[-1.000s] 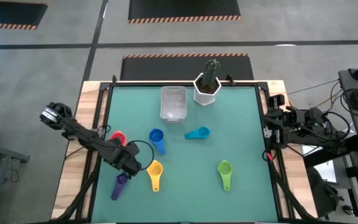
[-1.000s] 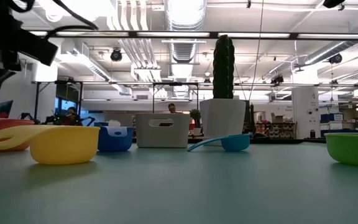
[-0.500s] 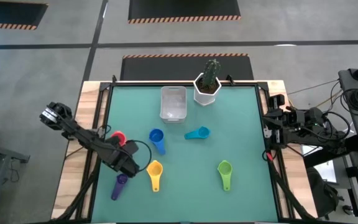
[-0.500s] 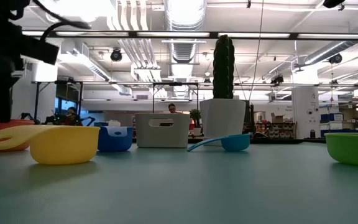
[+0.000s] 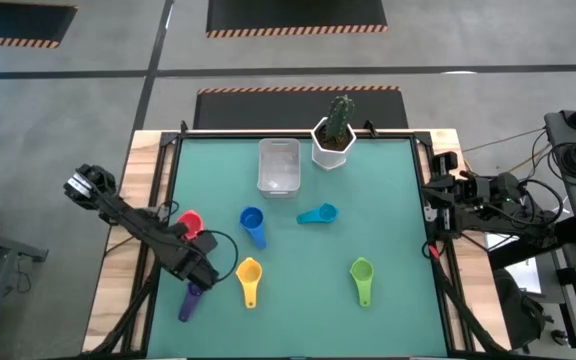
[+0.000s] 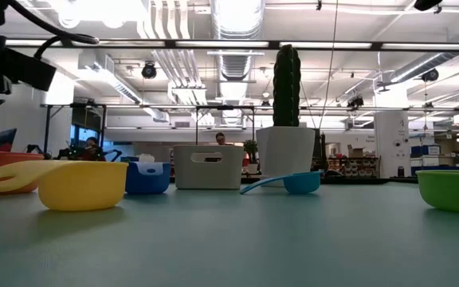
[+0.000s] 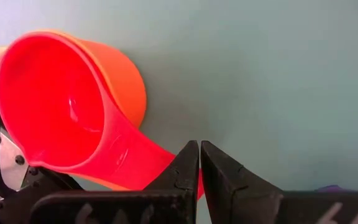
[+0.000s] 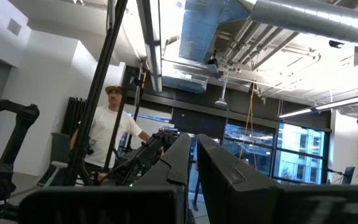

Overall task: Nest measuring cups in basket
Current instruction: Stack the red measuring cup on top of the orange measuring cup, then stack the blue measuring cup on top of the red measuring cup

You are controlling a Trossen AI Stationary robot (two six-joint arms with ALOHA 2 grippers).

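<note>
Step in hand (judged): early pick phase; basket (image 5: 278,166) looks empty, red cup already nested in the orange cup.

Left hand (image 7: 199,163): fingers pressed together, holding nothing, over the near-left part of the table (image 5: 398,240). In the wrist view the tips sit at the handle of the red cup (image 7: 48,106), which rests inside the orange cup (image 7: 126,84).

Next move calls for: opening the fingers, settling over one handle, closing, then carrying to the basket at the far edge.

Cups, near to far: purple cup (image 5: 192,297), yellow cup (image 5: 248,274), green cup (image 5: 361,272) to the right, blue cup (image 5: 252,221), teal cup (image 5: 319,214). All lie apart on the teal surface.

Right hand (image 8: 191,155): fingers nearly together, parked off the right edge.

Far side: cactus pot (image 5: 333,140) beside the basket. Beyond: open workshop, ceiling ducts, a person (image 8: 112,134) standing.
</note>
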